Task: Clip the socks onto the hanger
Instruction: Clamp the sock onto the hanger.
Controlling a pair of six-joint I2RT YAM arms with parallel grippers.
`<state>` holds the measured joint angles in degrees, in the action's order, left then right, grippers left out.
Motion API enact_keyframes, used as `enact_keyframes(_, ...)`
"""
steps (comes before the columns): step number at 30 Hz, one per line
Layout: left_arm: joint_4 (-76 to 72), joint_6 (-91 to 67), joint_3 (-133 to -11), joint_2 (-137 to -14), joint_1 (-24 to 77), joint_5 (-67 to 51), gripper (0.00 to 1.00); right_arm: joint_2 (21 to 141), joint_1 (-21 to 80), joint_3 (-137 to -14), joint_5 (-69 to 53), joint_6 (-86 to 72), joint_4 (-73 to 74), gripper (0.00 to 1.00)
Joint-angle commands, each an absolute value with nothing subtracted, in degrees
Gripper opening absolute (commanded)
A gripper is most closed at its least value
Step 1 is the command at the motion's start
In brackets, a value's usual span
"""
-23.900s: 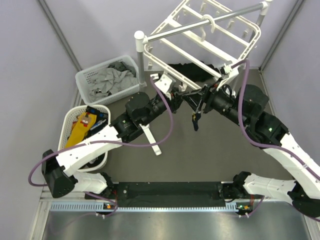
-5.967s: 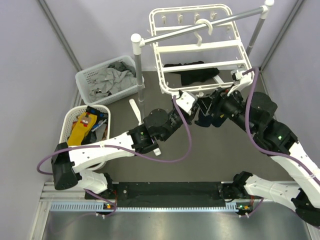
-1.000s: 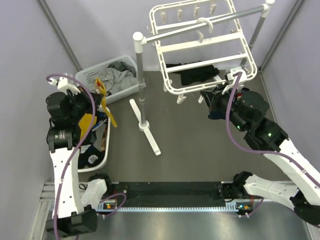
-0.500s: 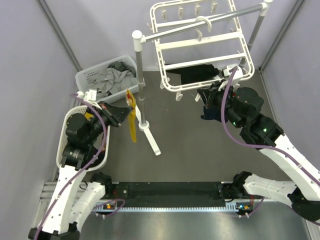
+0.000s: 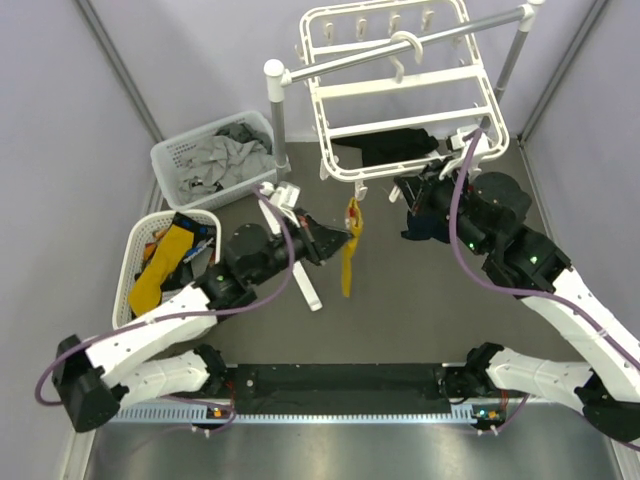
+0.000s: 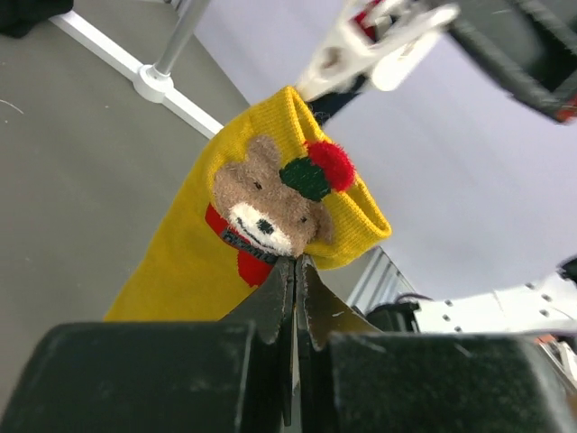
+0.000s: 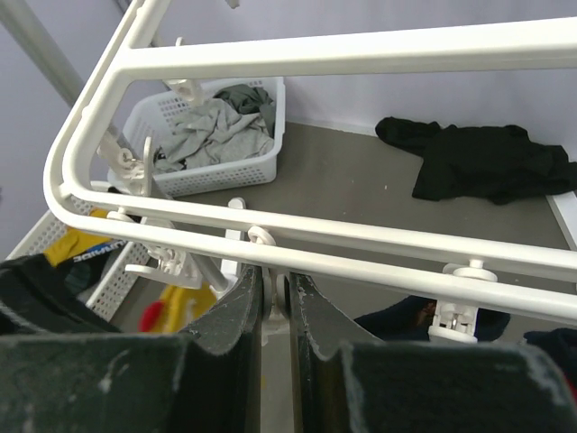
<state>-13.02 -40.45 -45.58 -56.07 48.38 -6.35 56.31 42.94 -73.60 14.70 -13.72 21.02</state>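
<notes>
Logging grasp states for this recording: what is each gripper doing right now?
Left gripper: closed, holding the yellow bear-patterned sock.
Right gripper: closed on a small white plastic clip under the white plastic rectangular hanger.

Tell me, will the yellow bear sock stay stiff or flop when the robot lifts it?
Probably floppy: the sock hangs straight down from the left gripper, pinched only near its top. It is likely light, since that small pinch holds all of it. Its fuzzy knit probably won't slip easily.

The yellow sock [image 6: 180, 271] is soft knit, its bear patch [image 6: 261, 212] fuzzy. The hanger [image 7: 361, 56] is glossy white plastic.
</notes>
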Motion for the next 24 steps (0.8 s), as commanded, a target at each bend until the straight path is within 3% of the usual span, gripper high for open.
enact_keyframes(1,-25.8,-39.5,-48.7,-62.5,50.9,1.2,0.00,56.2,42.6,-77.3,13.7,-14.1,21.8,0.00)
enact_keyframes(12,-29.0,-35.5,-56.3,-74.2,53.6,3.3,0.00,56.6,42.6,-78.1,14.1,-10.7,22.9,0.00)
enact_keyframes(24,-29.4,-33.0,-59.9,-77.9,54.8,3.8,0.00,58.2,42.6,-78.0,16.3,-7.4,21.9,0.00)
